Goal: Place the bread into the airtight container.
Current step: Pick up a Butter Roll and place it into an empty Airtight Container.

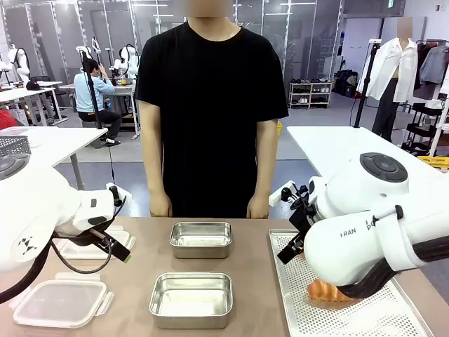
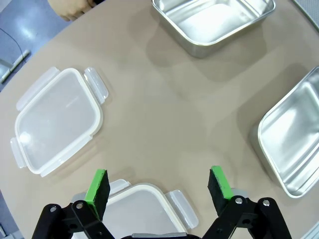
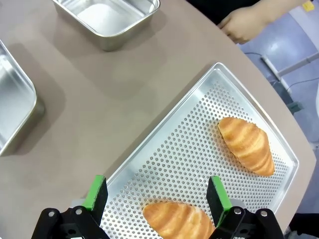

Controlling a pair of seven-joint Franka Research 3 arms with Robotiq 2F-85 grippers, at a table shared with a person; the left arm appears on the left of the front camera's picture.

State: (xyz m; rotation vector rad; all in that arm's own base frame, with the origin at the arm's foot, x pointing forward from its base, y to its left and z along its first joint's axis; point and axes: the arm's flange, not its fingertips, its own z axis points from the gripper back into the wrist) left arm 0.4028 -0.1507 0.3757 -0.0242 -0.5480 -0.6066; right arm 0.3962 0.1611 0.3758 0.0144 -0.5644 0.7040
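The right hand point(image 3: 157, 191), fingers spread, hangs over a golden, ridged croissant point(image 3: 177, 221) lying between them; a second croissant point(image 3: 246, 144) lies beyond the fingertips.

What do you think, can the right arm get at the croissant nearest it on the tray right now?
Probably yes: the right end effector hangs open just over the near croissant on the perforated tray, and nothing lies between them.

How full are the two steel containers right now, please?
Both empty: the near container and far container show bare metal floors; the croissants lie on the tray.
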